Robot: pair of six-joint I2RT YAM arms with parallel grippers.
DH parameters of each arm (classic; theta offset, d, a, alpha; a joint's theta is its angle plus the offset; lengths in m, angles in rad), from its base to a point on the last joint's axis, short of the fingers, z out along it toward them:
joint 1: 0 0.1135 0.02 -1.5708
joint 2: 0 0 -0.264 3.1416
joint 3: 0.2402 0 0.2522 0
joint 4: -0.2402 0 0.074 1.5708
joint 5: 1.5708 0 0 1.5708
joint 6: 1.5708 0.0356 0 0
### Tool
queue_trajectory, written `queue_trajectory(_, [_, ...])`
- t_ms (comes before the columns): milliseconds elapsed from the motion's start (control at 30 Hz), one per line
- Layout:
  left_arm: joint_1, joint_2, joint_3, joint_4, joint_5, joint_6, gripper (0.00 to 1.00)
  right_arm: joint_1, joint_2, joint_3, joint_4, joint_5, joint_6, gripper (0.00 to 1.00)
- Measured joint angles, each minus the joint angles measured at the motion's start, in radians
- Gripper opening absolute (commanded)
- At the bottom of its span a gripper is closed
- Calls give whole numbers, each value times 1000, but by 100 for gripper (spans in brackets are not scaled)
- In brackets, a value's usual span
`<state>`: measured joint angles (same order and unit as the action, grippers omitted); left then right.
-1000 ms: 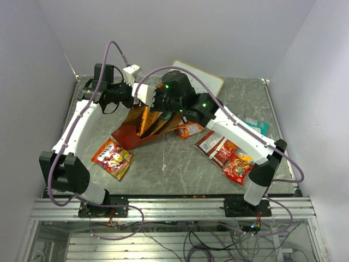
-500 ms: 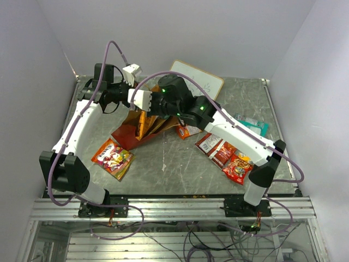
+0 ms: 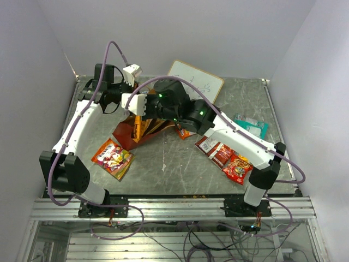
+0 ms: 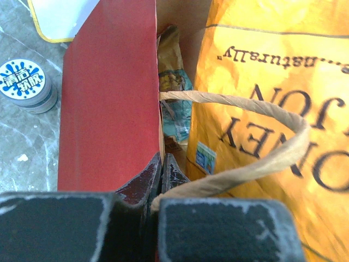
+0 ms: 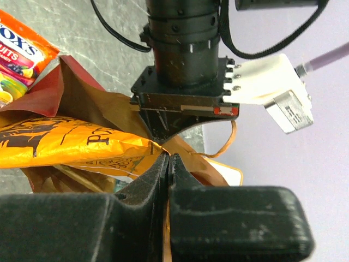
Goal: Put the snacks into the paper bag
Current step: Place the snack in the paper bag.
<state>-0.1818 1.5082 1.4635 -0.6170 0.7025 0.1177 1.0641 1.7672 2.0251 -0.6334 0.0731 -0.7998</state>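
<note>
Your left hand (image 4: 161, 164) pinches the red bag (image 3: 124, 135) at its rim, centre-left on the tabletop (image 3: 180, 169). Your right hand (image 5: 169, 164) is pressed together at the chip bag (image 5: 71, 144) sticking out of it, possibly gripping it. Loose packs (image 3: 223, 155) lie lower right.

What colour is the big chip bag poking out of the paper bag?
Bright orange with dark brown letters. The left wrist view shows the chip bag best.
</note>
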Motion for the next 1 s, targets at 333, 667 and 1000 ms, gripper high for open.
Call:
queue_trajectory(333, [-3, 0, 0, 0, 1, 0, 7, -6, 1, -33, 16, 23, -12, 0])
queue_trajectory(667, [-3, 0, 0, 0, 7, 2, 7, -142, 4, -165, 50, -133, 13, 0])
queue_trajectory(1000, [-3, 0, -1, -1, 10, 13, 7, -200, 68, -118, 44, -288, -59, 0])
